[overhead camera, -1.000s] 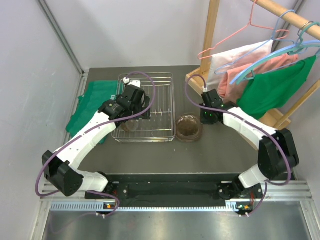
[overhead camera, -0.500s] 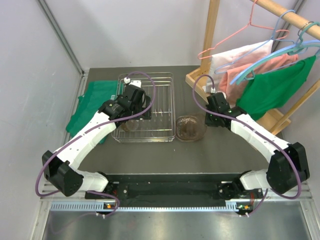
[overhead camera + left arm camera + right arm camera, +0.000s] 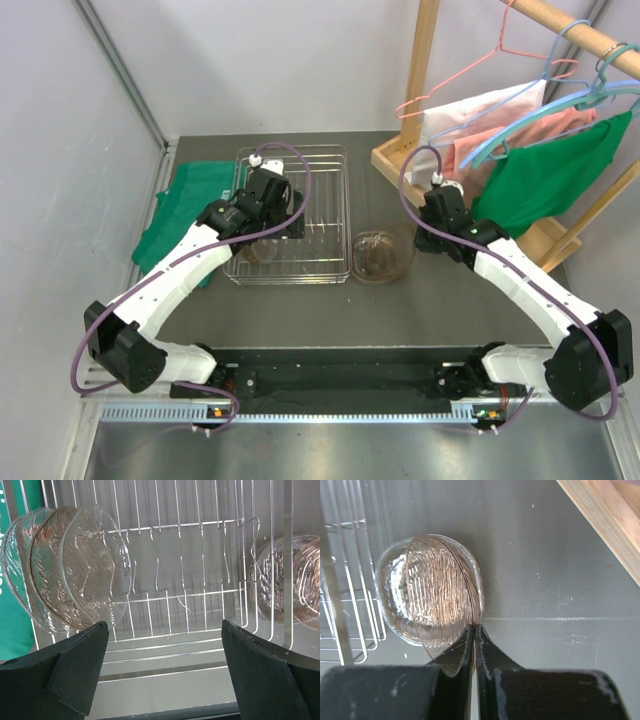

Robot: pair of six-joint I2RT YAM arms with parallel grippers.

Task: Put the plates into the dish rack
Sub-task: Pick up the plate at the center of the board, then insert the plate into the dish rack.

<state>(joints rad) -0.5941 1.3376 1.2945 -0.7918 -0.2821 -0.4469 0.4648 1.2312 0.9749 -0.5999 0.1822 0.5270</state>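
The dish rack (image 3: 318, 205) stands at the table's back middle. In the left wrist view several glass plates (image 3: 75, 570) stand on edge between the tines at the rack's (image 3: 200, 580) left end. My left gripper (image 3: 164, 624) is open and empty and hovers over the rack (image 3: 275, 228). My right gripper (image 3: 475, 626) is shut on the rim of a brown-tinted plate (image 3: 440, 595), tilted up on edge over a clear plate (image 3: 390, 585) lying on the table. This pile (image 3: 380, 257) sits just right of the rack, with the right gripper (image 3: 418, 240) at its right side.
A green cloth (image 3: 185, 210) lies left of the rack. A wooden clothes stand (image 3: 420, 90) with hangers and hanging clothes (image 3: 530, 150) fills the back right; its base beam (image 3: 605, 525) runs close behind my right gripper.
My right arm has risen a little and turned, and the brown plate in its jaws has tipped up. The left arm has not moved.
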